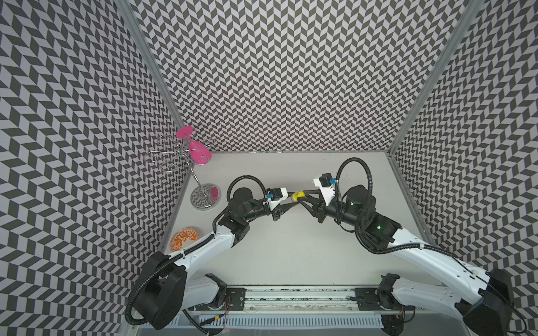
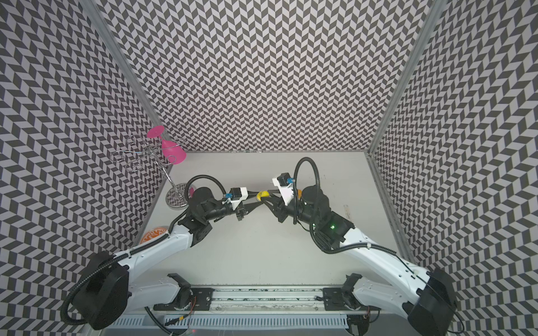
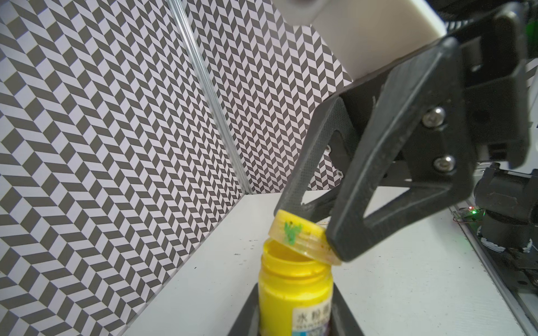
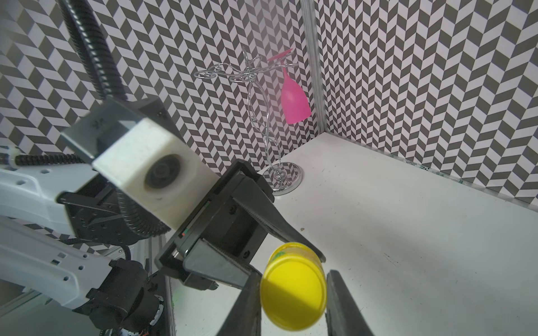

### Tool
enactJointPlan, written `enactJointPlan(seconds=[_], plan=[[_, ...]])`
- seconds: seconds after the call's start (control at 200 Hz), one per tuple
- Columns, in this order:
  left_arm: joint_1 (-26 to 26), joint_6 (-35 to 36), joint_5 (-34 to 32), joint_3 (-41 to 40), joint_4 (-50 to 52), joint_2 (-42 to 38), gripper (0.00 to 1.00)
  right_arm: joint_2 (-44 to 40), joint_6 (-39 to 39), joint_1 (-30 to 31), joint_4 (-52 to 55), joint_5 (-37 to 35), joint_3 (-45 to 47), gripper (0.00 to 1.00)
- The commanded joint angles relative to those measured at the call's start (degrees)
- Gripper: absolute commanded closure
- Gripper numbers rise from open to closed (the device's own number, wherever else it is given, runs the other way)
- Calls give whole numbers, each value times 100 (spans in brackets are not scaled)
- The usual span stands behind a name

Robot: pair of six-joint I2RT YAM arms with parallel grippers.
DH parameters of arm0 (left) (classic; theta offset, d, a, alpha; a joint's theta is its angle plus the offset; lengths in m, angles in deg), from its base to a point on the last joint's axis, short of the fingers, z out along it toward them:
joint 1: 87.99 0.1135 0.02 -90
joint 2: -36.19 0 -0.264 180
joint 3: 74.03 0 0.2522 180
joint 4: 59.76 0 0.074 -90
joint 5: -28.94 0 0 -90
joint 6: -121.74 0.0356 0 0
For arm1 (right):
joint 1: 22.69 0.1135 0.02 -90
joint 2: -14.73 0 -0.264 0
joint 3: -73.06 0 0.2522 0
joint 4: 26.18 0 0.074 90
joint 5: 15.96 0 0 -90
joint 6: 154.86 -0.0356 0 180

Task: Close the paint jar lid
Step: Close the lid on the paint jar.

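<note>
Bright, even light falls from above, leaving only faint soft shadows under the arms (image 1: 209,244) on the pale table (image 1: 291,247). The patterned walls (image 1: 291,72) bow at the edges in both top views. Close up, the white camera block (image 4: 151,174), yellow lid (image 4: 294,291) and yellow jar (image 3: 291,291) blur.

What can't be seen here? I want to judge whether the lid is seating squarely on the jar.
- Jar base and label text: left wrist view, cut off by the frame edge.
- Jar mouth: right wrist view, hidden behind the lid.
- Lid-to-jar contact: both top views, too small, partly covered by the fingers.
</note>
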Motion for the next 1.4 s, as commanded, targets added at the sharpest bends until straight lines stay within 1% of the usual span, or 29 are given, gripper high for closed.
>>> enactJointPlan(seconds=[0.0,0.35,0.626,0.691,0.831,1.006,1.076,1.112,1.147,1.192,1.392], plan=[[-37,103,304,213,-110,-27,73,127,103,92,-79,123,-161,71],[-37,354,510,321,221,-82,73,374,354,93,288,355,-358,71],[36,537,951,504,619,-53,73,484,965,152,891,581,-550,71],[113,541,1124,550,700,-54,73,505,1119,179,1087,547,-619,71],[291,385,1544,620,695,-36,74,537,1365,287,1397,73,-695,72],[426,386,2112,753,889,25,74,572,1511,354,1541,-21,-727,72],[440,434,2214,814,1045,42,74,593,1548,363,1591,-70,-745,72],[461,483,2523,851,1156,51,74,611,1607,381,1660,-77,-768,72],[478,490,2636,887,1208,61,74,611,1630,383,1709,-123,-789,72],[475,443,2621,868,1137,44,74,597,1613,383,1682,-158,-777,72],[516,343,2524,762,884,-92,74,740,1572,399,1626,114,-746,72]])
